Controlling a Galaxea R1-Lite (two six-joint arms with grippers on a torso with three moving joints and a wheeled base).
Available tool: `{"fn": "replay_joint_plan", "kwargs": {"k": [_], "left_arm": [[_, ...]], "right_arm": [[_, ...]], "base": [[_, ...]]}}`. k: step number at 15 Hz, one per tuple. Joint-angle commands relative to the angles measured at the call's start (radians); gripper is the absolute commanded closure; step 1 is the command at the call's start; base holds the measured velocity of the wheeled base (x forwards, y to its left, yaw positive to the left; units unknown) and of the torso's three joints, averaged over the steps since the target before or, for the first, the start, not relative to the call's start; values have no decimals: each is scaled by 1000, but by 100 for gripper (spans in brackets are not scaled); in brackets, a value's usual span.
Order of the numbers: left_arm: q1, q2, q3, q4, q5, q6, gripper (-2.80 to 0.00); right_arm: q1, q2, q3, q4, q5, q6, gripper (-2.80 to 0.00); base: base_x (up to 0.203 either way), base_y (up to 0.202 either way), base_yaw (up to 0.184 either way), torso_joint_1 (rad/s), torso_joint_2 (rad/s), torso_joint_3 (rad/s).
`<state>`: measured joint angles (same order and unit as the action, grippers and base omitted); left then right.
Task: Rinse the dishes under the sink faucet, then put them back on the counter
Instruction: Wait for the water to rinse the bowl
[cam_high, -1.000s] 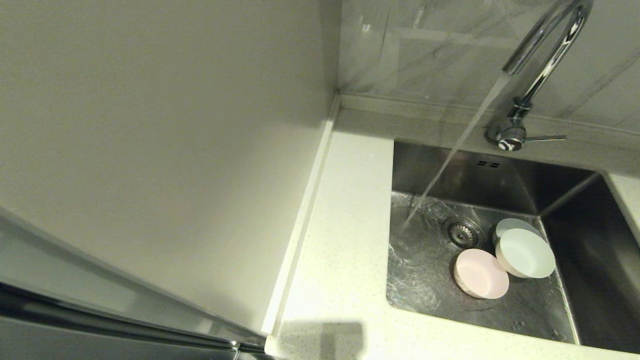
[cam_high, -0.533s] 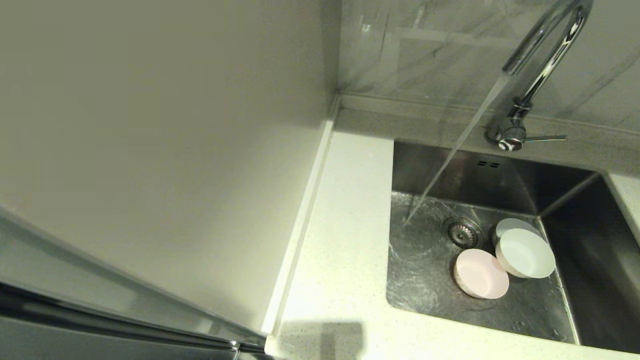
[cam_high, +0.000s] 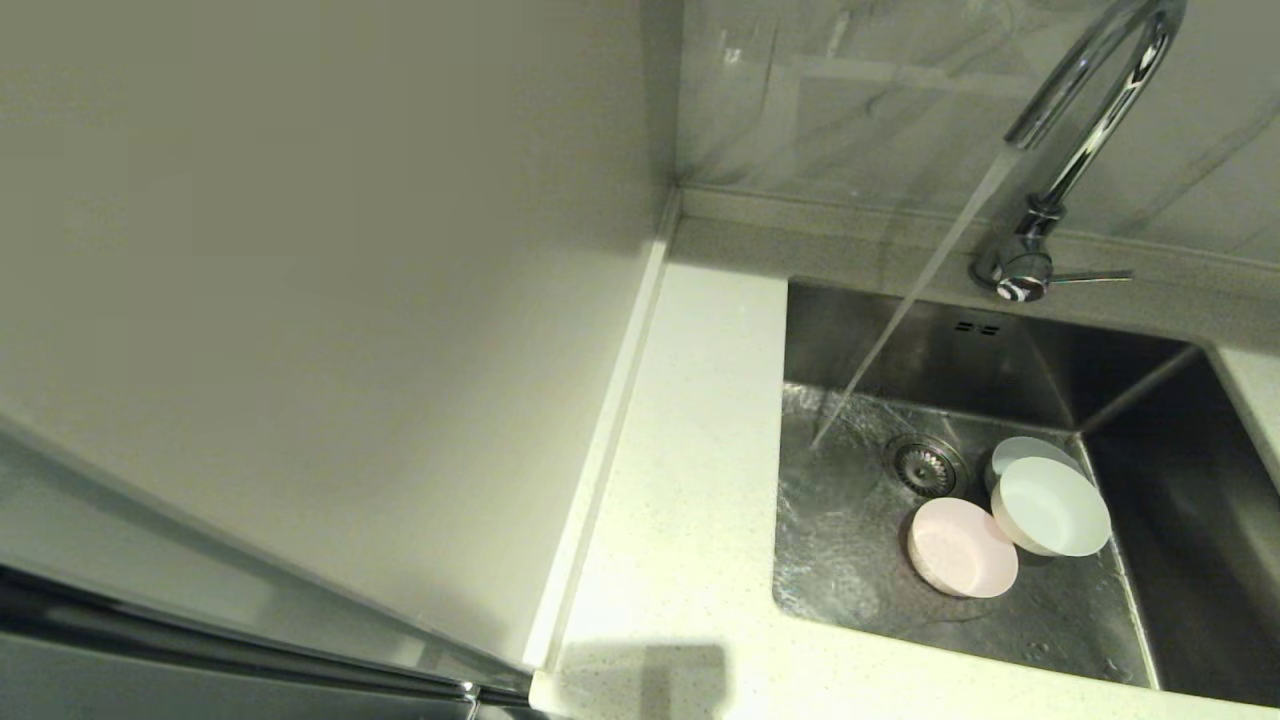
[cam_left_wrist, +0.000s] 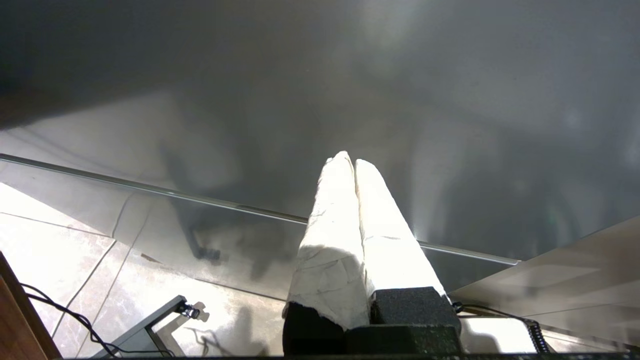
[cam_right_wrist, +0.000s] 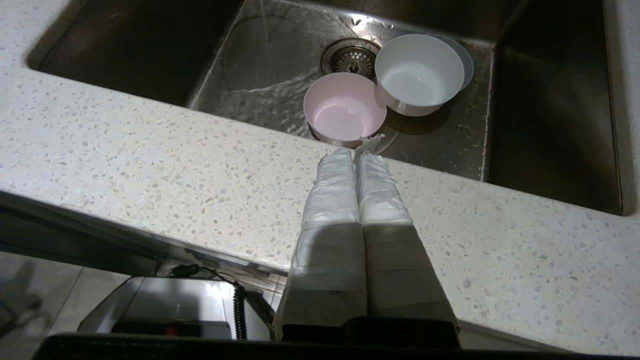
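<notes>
You cannot see either arm from the head view, and the top of the faucet (cam_high: 1090, 130) is cut off there. The blue-grey bowl (cam_high: 1020, 447) is mostly hidden behind the white bowl (cam_high: 1052, 506), which rests tilted against it; only a sliver of its rim shows in either view. Taking the drain (cam_high: 927, 465) as your landmark: the pink bowl (cam_high: 962, 547) sits upright just beside it on the near side, touching the white bowl, and the water stream (cam_high: 900, 320) lands on the sink (cam_high: 1160, 560) floor just to the drain's left, clear of all three bowls.

Only the right wrist view shows you the right gripper (cam_right_wrist: 356, 152), its wrapped fingers pressed together and holding nothing, hanging over the near strip of counter (cam_right_wrist: 150, 170) in front of the pink bowl. Only the left wrist view shows the left gripper (cam_left_wrist: 349, 161), fingers also pressed together and empty, well away from the drain, facing a grey cabinet front (cam_left_wrist: 450, 100) over a tiled floor (cam_left_wrist: 60, 240).

Against the frames from a second ago, nothing has shifted: bowls in the same spots, water running the same way
</notes>
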<state>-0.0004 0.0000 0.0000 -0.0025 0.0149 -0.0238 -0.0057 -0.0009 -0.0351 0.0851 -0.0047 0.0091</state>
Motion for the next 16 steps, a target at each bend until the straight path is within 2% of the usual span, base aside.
{"fn": "replay_joint_plan", "kwargs": {"k": [1, 16], "left_arm": [[0, -3, 0, -1, 0, -1, 0], [-1, -4, 0, -1, 0, -1, 0]], "right_arm": [[0, 1, 0, 1, 1, 0, 0], [0, 1, 0, 1, 0, 0, 0]], "base": [[0, 0, 0, 0, 0, 0], [0, 0, 0, 0, 0, 0]]}}
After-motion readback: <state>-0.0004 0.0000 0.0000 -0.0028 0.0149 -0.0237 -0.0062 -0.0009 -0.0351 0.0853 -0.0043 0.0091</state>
